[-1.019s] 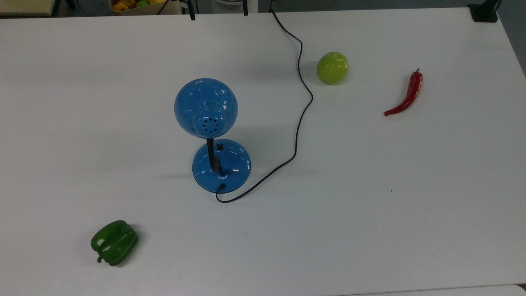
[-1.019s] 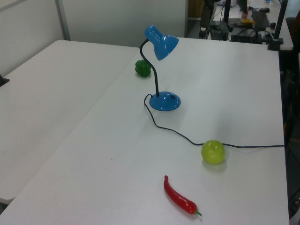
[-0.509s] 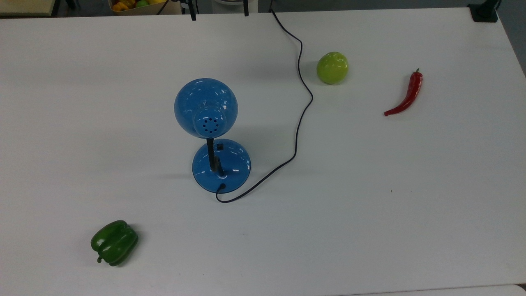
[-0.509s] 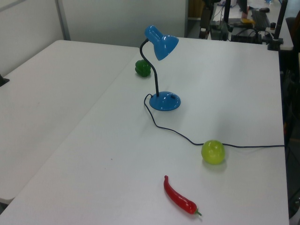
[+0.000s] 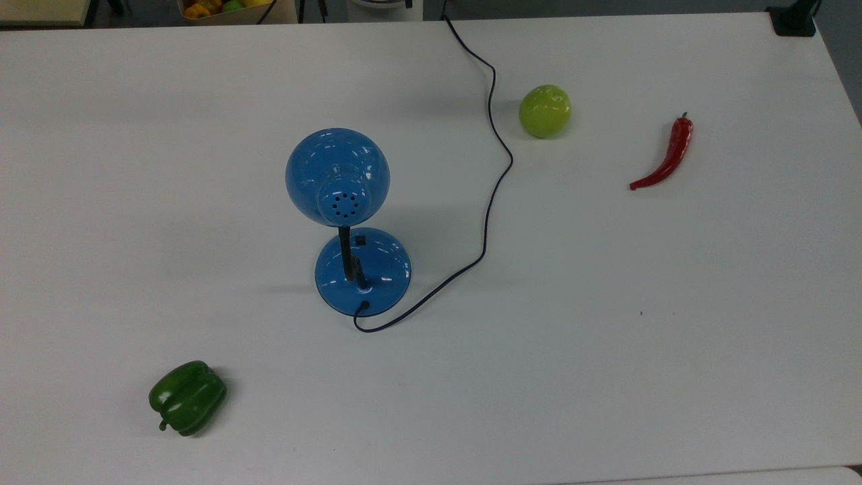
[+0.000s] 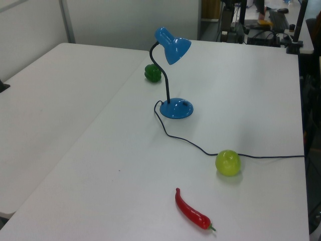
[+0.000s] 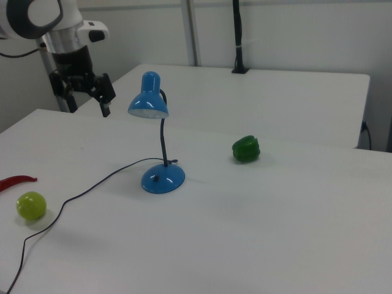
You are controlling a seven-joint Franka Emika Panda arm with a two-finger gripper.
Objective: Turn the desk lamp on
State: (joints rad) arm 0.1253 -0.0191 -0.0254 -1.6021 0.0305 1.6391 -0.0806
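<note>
Blue and glossy: locate the desk lamp upright near the middle of the white counter, with its dome shade on the black neck above the round base. Find the small black switch on top of the base, on the side under the shade. Trace the thin cord from the base's near rim in the top view to the counter's far edge. Compare against half a second ago: note the dark finger tips drawn back toward the top view's upper edge, with lamp, cord, green apple, red chilli and bell pepper all unmoved. In the right view, find the end effector held high, to the right view's left of the shade and well apart from it, fingers spread wide and holding nothing. Treat the task as barely begun: no contact with the lamp, no glow seen under the shade. Expect a descent past the shade to the switch. Guard against clipping the dome or snagging the cord.
</note>
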